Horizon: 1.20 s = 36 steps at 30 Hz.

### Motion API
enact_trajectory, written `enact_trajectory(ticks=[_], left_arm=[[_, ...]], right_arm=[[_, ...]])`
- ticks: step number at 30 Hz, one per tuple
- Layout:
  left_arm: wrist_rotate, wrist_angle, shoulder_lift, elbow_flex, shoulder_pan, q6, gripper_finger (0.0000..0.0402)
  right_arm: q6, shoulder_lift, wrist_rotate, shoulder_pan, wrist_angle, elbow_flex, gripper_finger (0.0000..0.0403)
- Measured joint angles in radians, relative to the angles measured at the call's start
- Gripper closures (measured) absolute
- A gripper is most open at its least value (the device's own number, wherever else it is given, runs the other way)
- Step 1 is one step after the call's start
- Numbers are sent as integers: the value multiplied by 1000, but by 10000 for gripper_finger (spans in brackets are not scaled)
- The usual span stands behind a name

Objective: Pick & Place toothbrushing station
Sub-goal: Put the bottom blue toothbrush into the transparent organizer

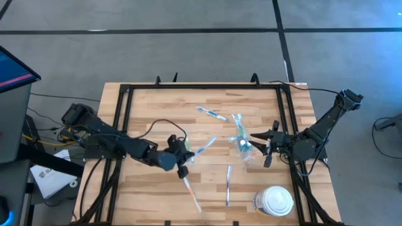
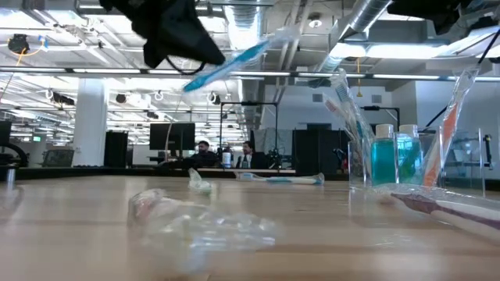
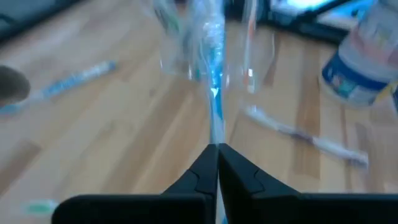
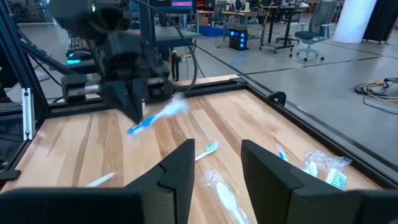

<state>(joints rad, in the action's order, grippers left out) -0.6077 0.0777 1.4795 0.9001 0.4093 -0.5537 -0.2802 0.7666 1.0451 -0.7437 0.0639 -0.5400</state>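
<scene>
With our left tool [image 1: 183,158] clamped shut on a blue toothbrush [image 1: 202,147], we should carry it level toward the clear cup [image 1: 244,147] at three o'clock, which our right tool [image 1: 264,147] hovers well above, part-open.

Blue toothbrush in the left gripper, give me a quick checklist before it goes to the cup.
1. Left gripper shut on the blue toothbrush: ok.
2. Toothbrush lifted off the table: ok.
3. Clear cup upright: ok.
4. Right gripper well above the cup, fingers spread: ok; whether it grips the cup: no.
5. Room left in the cup: cannot tell.
6. White lidded container off the path: ok.
</scene>
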Motion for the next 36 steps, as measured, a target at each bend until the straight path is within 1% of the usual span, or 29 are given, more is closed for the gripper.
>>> enact_trajectory(ticks=[3,6,11,14,16,20,23,25,29,33,36], left_arm=[[-14,-56,-17,0,-14,76,399],[-14,-157,-17,0,-23,157,399],[-10,-258,-16,0,-38,236,400],[29,-340,-16,0,-46,288,400],[65,-399,-12,0,-53,319,401],[113,-507,25,1,-69,373,401],[147,-581,64,1,-84,399,401],[169,-641,95,1,-94,414,401],[206,-744,137,1,-114,444,401],[244,-815,162,1,-131,452,401],[258,-833,174,1,-138,460,401]], right_arm=[[0,0,0,1,-6,0,280],[2,0,0,1,-28,0,280],[8,23,0,1,-63,0,280],[74,56,0,3,-135,0,280],[132,86,0,11,-214,0,280],[239,140,0,36,-347,0,280],[280,174,-5,58,-408,0,280],[285,186,-44,78,-438,0,280],[288,198,-176,123,-480,0,280],[259,210,-255,178,-503,-1,280],[254,240,-330,226,-535,-1,280]])
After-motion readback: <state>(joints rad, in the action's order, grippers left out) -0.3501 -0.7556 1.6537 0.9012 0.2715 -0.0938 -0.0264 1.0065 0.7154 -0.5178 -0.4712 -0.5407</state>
